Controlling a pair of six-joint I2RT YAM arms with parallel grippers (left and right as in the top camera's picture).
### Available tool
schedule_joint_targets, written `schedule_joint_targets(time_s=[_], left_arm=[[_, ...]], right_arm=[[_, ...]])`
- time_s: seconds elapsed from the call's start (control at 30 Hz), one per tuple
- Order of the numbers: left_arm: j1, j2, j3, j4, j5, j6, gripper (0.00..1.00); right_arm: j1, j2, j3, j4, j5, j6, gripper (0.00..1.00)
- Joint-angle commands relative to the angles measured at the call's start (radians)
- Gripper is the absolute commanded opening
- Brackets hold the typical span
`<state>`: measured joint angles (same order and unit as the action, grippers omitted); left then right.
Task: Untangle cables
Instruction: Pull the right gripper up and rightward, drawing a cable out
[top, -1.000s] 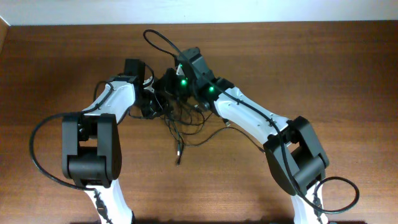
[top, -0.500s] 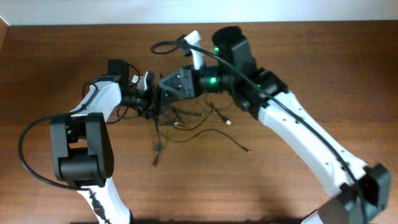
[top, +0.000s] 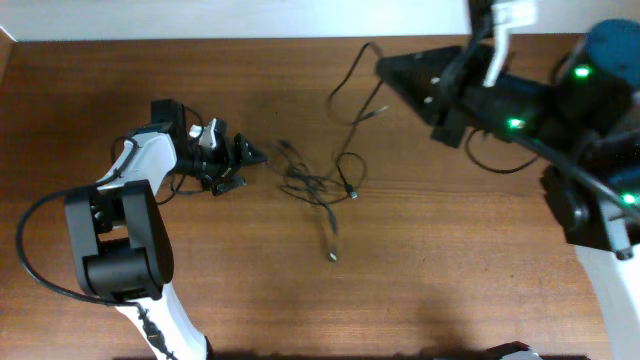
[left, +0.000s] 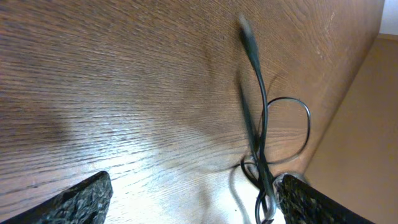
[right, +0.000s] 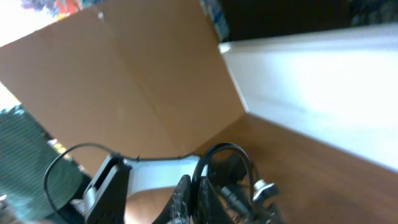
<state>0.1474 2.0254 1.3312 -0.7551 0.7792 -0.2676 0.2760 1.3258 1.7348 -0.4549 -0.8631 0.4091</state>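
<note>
Left gripper (top: 248, 165) (left: 193, 186), jaws spread wide, nothing gripped, low over the wooden surface (top: 420, 280); in the left wrist view, wood grain and black cords between the two dark, rough-textured fingers (left: 84, 199). Right gripper (top: 385, 65) (right: 194, 199), jaws pressed together, one thin strand meeting its tip and apparently pinched there; held well above the surface, large and close under the overhead camera. In the right wrist view, fingers side by side with no gap, the strand a black loop arching from their tips.

Cables (top: 320, 185) (left: 264, 106): thin black cords in a loose tangle on the surface, just beyond the left gripper's tips, between the two grippers and nearer the left one. One strand rising from the tangle in a long curve to the right gripper's tip. One plug end (top: 381, 110) near the right gripper, on its tangle side. Another cord trailing out of the tangle, away from both grippers, ending in a silvery plug (top: 332, 257). In the left wrist view, a small loop and a blurred plug tip ahead of the open jaws, the cords touching or just beside one finger.

Farther out: white left arm (top: 140, 165) with a thick black base cable (top: 30, 250) looped beside it; green lights (top: 513, 124) on the right arm; cardboard panel (right: 124, 81) and white panel (right: 311, 68) behind the surface in the right wrist view.
</note>
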Motion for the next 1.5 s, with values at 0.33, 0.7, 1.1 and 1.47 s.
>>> schedule_joint_targets(time_s=[0.33, 0.7, 1.1, 1.47], left_arm=[[-0.020, 0.007, -0.005, 0.003, 0.232, 0.198, 1.00], [-0.130, 0.007, -0.005, 0.040, 0.342, 0.358, 0.95], [-0.493, 0.007, -0.005, 0.152, 0.232, 0.655, 0.85], [-0.573, 0.007, -0.005, 0.180, 0.129, 0.650, 0.00]], right_arm=[[-0.108, -0.018, 0.079, 0.208, 0.134, 0.256, 0.04], [-0.095, 0.107, 0.079, 0.240, -0.135, 0.393, 0.04], [-0.095, 0.108, 0.079, 0.235, -0.229, 0.393, 0.04], [-0.095, 0.107, 0.079, 0.221, -0.233, 0.393, 0.04]])
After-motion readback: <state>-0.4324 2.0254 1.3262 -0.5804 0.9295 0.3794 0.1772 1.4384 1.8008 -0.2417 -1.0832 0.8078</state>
